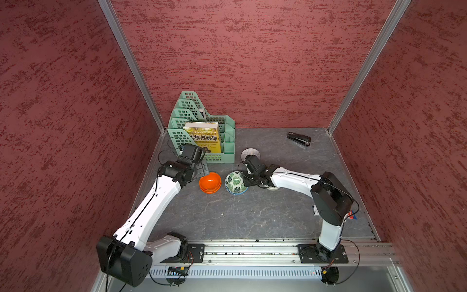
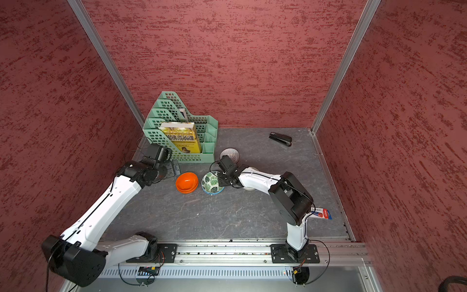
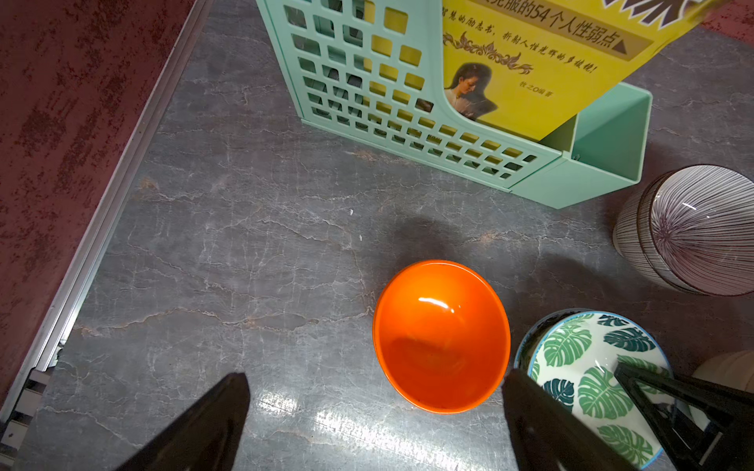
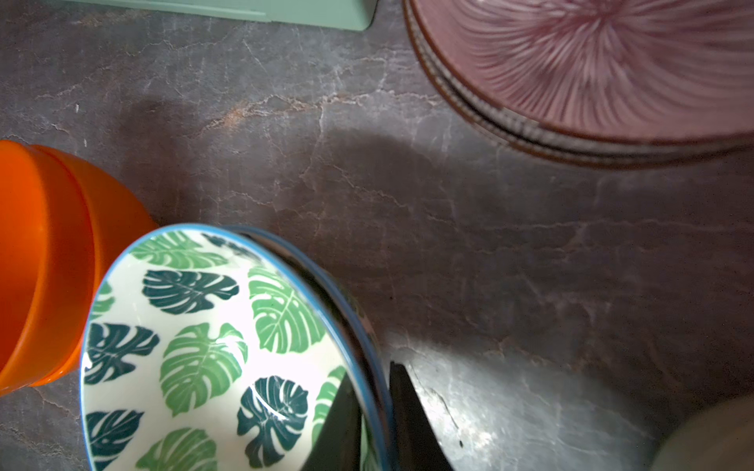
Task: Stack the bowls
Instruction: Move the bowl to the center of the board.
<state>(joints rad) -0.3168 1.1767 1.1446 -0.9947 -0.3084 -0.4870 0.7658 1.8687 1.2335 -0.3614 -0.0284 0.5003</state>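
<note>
Mint rack [image 1: 227, 137] — yellow book [image 1: 203, 137] inside, black stapler [image 1: 298, 139], grey tabletop [image 1: 252, 215]

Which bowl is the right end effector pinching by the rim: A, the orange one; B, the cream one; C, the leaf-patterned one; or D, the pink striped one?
C: the right wrist view shows the right end effector closed over the rim of the leaf-patterned bowl, one finger inside and one outside.

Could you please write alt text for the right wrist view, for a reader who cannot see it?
The right gripper pinches the rim of a white bowl printed with green leaves, tilted inside a matching bowl. Beside it stand two nested glossy orange bowls; farther off on the grey marbled tabletop, two nested pink-grey lined bowls.
</note>
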